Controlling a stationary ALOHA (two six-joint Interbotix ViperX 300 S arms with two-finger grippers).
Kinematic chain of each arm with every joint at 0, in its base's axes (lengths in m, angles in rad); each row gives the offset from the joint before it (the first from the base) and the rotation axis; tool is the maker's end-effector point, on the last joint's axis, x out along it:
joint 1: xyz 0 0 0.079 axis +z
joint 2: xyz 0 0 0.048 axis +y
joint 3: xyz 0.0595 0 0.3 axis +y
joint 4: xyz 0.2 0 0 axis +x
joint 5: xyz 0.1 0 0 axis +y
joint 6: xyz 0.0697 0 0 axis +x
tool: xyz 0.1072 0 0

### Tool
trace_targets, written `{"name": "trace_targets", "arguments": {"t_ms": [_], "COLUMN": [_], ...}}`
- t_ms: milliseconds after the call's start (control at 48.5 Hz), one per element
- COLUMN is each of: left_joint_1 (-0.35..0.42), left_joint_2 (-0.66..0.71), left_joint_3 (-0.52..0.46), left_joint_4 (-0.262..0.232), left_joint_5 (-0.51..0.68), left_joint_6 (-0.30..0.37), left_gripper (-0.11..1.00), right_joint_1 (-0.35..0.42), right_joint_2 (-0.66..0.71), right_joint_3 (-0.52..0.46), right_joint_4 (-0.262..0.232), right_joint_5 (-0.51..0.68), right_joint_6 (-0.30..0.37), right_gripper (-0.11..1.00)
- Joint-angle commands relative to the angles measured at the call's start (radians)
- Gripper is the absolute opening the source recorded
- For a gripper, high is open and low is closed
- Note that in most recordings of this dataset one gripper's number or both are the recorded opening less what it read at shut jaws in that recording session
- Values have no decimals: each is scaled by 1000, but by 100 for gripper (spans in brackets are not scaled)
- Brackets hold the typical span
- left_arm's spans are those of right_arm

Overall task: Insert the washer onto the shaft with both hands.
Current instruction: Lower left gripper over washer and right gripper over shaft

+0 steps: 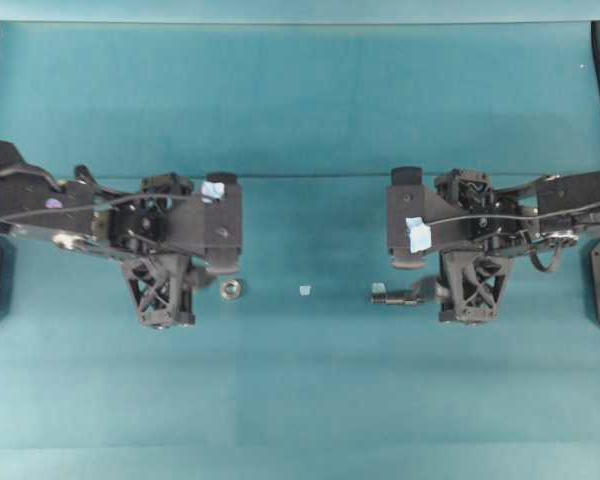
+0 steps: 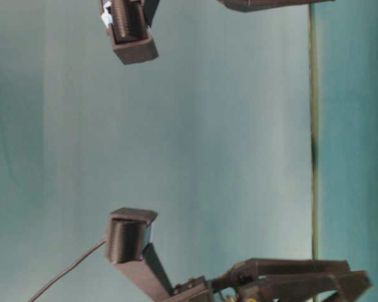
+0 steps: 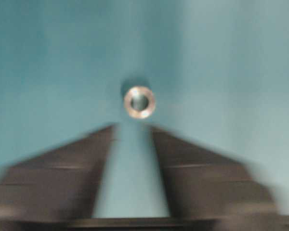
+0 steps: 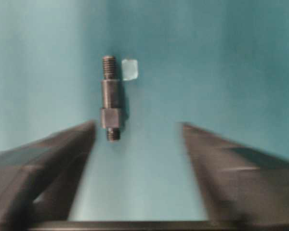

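left gripper (image 3: 133,132) jaws parted, empty; the washer (image 3: 139,101) lies just beyond its tips. right gripper (image 4: 137,130) gapes beside the shaft (image 4: 111,98). both parts probably hard, slick metal: pinch washer's rim, shaft's thick collar.

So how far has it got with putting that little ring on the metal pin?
Nothing is assembled or picked up yet. The washer lies loose on the table just ahead of the left end effector, whose fingers stand apart. The shaft lies beside the open right end effector. Grasping both and threading them together is all left.
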Motion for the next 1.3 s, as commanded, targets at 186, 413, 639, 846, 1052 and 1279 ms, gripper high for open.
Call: {"name": "trace_targets", "arguments": {"t_ms": [186,413,639,846,1052,1279], "left_joint_1": [-6,-6,-6,-6,-6,-14], "left_joint_2": [26,63,101,140,164,192], "left_joint_3": [-18,-20,-21,-23,-23,-23], "left_joint_4": [2,2,2,2,3,2], "left_joint_5": [-49,-52,-66,-84,-101,-126], "left_joint_6": [-2,-2,-2,-2,-2,-2], "left_gripper": [91,92,92,92,92,92], "right_joint_1": [2,14,26,41,55,64], "right_joint_2": [20,51,83,106,121,152], "right_joint_3": [-15,-11,-3,11,35,46], "right_joint_4": [0,0,0,3,17,20], "right_joint_5": [-6,-29,-57,-74,-121,-158], "right_joint_6": [2,2,2,5,6,6], "right_gripper": [95,94,94,93,93,93]}}
